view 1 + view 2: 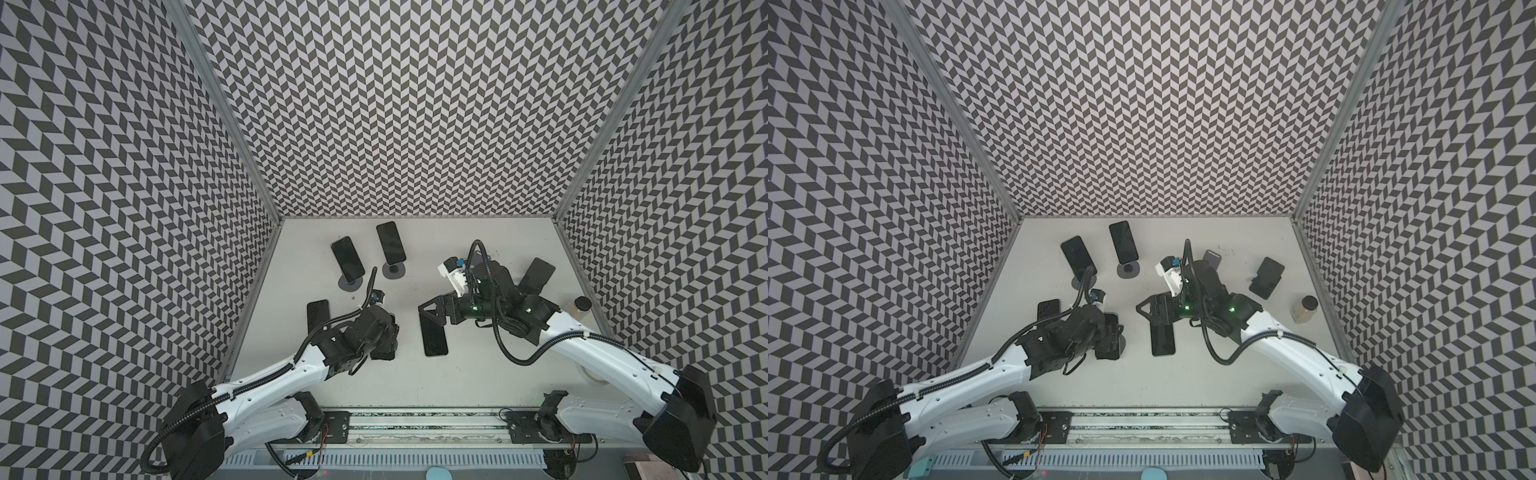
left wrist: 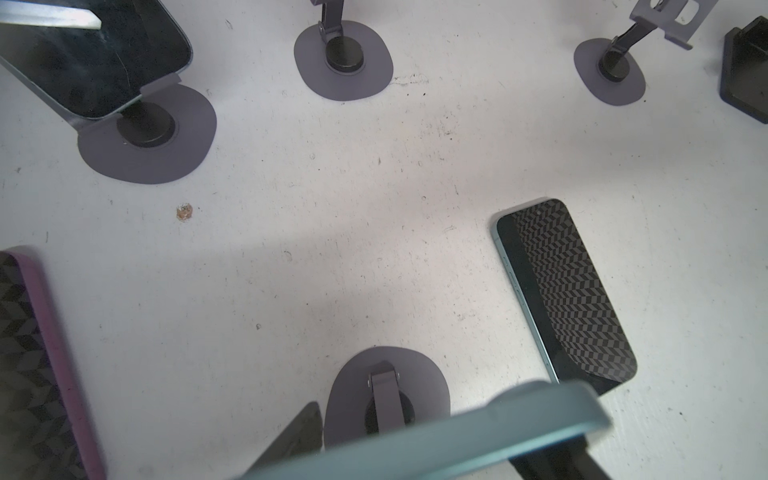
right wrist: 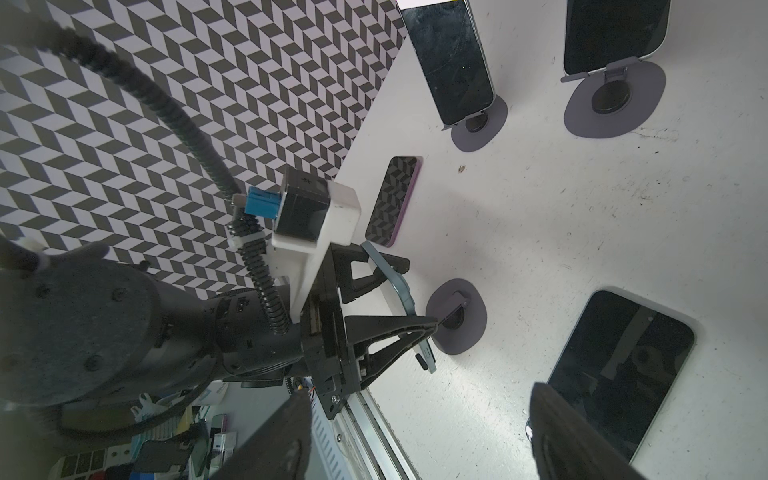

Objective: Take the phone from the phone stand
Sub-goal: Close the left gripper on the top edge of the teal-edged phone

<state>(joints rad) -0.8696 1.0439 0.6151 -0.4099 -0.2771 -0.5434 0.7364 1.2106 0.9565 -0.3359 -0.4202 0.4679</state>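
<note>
No readable text, label, brand, number or sign in any view. White packaging [image 3: 217,390] in clutter past near table edge, right wrist view: faint print, too small and blurred to read.

On the table [image 1: 478,374], back left: rear phone [image 1: 348,258] propped on its stand [image 1: 349,284]; just right of it, second propped phone [image 1: 390,242] on a neighbouring stand [image 1: 394,271]. Nearer, by the left wall, flat phone [image 1: 317,316]. Mid-table, centre phone [image 1: 434,338] lying flat, far end hidden beneath the right gripper [image 1: 424,309]. Between those two, tilted phone [image 3: 388,286] clamped in the left gripper [image 3: 417,293], over a low stand [image 3: 457,318]. Far right: block stand [image 1: 1266,277], then jar [image 1: 1306,309] beside the right wall.
</note>
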